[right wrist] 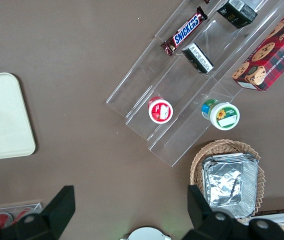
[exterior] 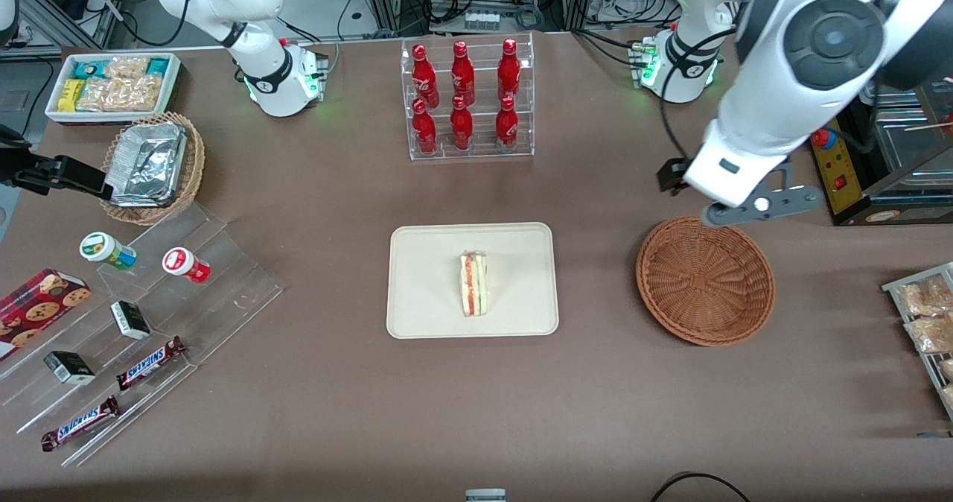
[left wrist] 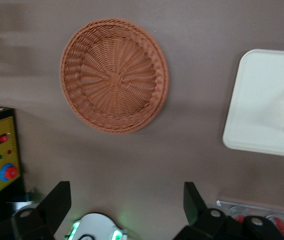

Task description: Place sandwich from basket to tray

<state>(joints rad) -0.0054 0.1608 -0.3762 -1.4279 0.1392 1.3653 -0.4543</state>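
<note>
The sandwich (a pale wedge, layered filling showing) is laid on the cream tray. The reddish-brown woven basket is seen beside it.

Front view overlooks table; wrist views share the tray.

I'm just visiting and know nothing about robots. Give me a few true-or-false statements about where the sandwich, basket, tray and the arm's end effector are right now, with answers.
1. The sandwich lies on the tray. True.
2. The reddish-brown basket holds a second sandwich. False: it holds nothing.
3. The end effector is shut on the sandwich. False: it is open and holds nothing, raised above the table beside the basket, farther from the front camera.
4. The basket sits on the tray. False: it rests on the table, apart from the tray, toward the working arm's end.
5. Red bottles stand in a clear rack farther from the front camera than the tray. True.
</note>
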